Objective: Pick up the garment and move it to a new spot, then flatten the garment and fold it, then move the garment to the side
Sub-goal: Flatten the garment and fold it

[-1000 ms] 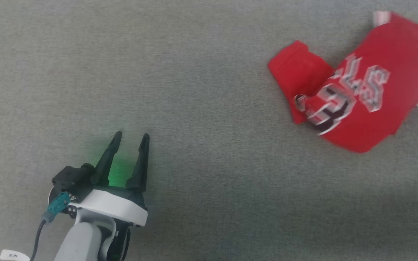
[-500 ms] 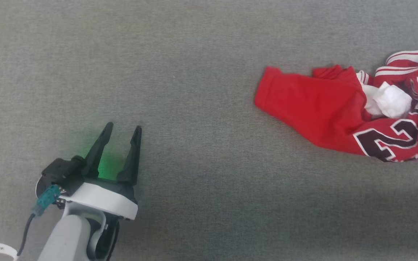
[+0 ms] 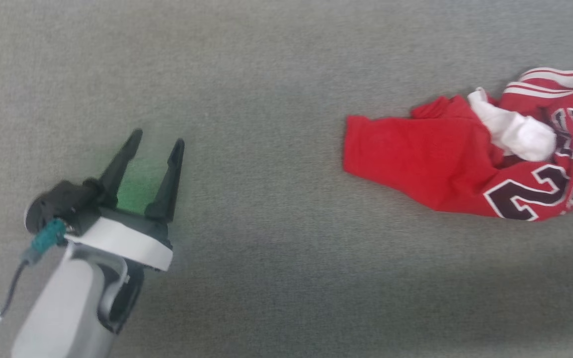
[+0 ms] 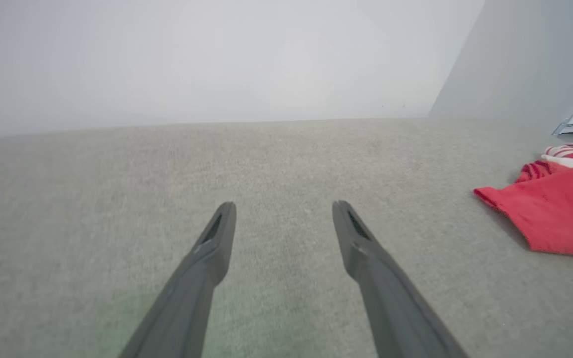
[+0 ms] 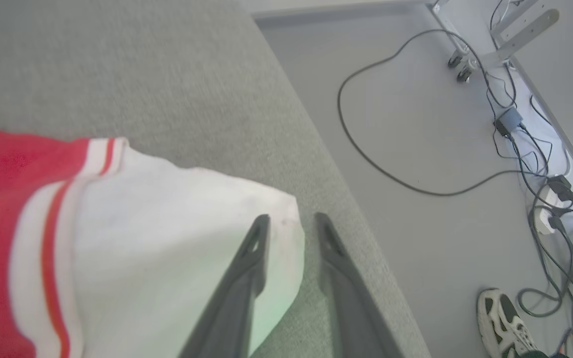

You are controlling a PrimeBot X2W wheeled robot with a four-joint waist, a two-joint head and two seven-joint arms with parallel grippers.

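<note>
One crumpled garment (image 3: pixel 415 164) on grey table (image 3: pixel 266 74)

Garment (image 3: pixel 415 164): bright red, with white lining, white trim carrying thin red stripes, and dark maroon-black numerals outlined in white. Work surface (image 3: pixel 276 74): plain grey weave (tinted green just ahead of the wrist). Left gripper (image 3: pixel 158 136): black, with a white collar and a teal connector (image 3: pixel 45 238). Floor (image 5: pixel 415 124): pale grey, with black cables (image 5: pixel 339 104).
</note>
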